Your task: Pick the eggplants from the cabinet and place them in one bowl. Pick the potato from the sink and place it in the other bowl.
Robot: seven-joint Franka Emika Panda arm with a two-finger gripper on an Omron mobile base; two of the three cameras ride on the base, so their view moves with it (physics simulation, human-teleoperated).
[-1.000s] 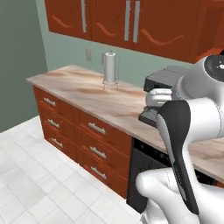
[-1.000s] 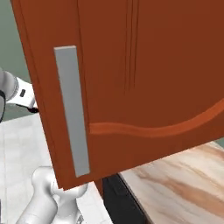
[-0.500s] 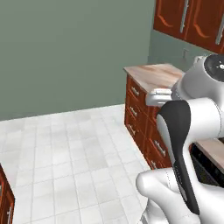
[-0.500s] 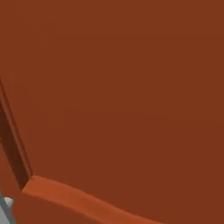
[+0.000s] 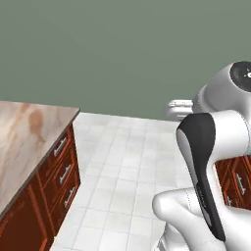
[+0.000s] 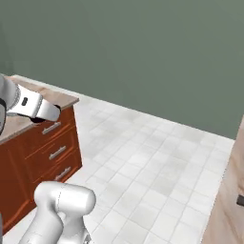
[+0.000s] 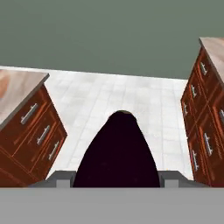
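- end effector clamped on smooth, rounded dark purple eggplant, fingertips mostly hidden
- marbled tan bench, glossy red-brown drawers
- pale tiled floor

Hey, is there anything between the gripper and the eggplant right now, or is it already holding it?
Nothing stands between them: in the hand view the dark eggplant sits right between the fingers, so the gripper is shut on it. Neither bowl is visible, so the path there cannot be judged.

One dark purple-black rounded eggplant, two reddish-brown wooden drawer cabinets with marbled tan tops, each showing several slim silver drawer handles.
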